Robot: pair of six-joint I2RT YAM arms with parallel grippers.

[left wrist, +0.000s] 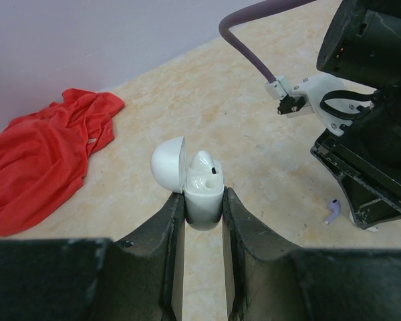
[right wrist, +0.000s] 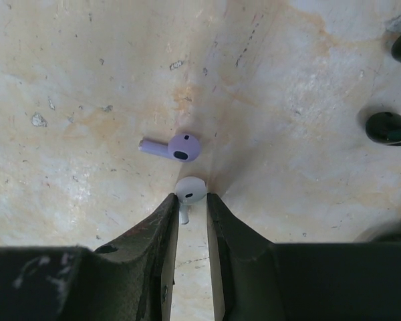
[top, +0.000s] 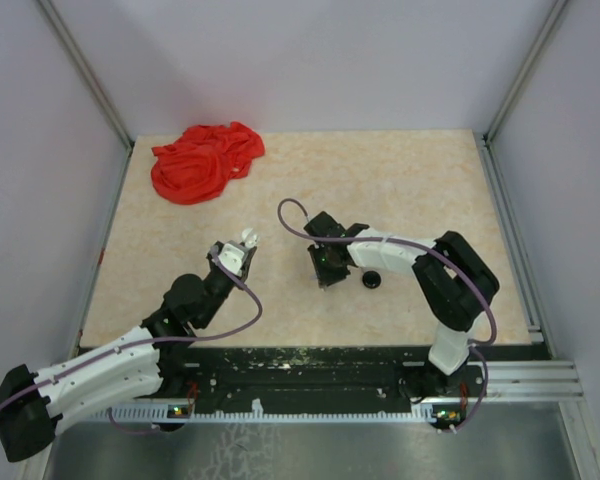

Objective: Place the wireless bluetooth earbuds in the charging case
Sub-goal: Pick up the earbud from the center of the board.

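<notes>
Only the left claw is clamped on something, and I judge the job roughly half done. At eleven o'clock on the surface (top: 400, 180) lies a crumpled red cloth (top: 205, 162), which plays no part here. The left claw (left wrist: 202, 204) is clamped on the base of the white charging case (left wrist: 204, 190), holding it upright with its lid (left wrist: 168, 164) swung open toward ten o'clock. One white earbud (left wrist: 204, 164) already sits in the case.

The right claw (right wrist: 191, 198) is down at the surface with its fingers parted around a second white earbud (right wrist: 190, 189). The bud is still on the surface. It has yet to be carried across to the case at nine o'clock and seated beside its twin.

A lavender earbud (right wrist: 174, 146) lies loose just beside the white one, at eleven o'clock. A small dark rounded piece (right wrist: 387, 127), probably a black earbud, sits well apart at two o'clock.
</notes>
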